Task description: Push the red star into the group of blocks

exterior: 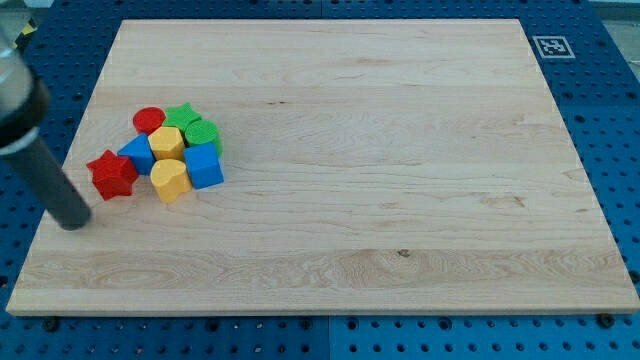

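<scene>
The red star (111, 174) lies at the view's left on the wooden board (400, 150), touching the left side of the group of blocks. The group holds a red round block (149, 120), a green star (182, 115), a green block (203, 133), a blue block (138, 154), a yellow hexagon (167, 141), a yellow block (169, 180) and a blue cube (204, 166). My tip (74, 222) is down on the board just left of and below the red star, a small gap away from it.
The board's left edge (45, 225) runs close beside my tip. A blue pegboard (620, 120) surrounds the board. A black-and-white marker tag (551, 46) sits at the board's top right corner.
</scene>
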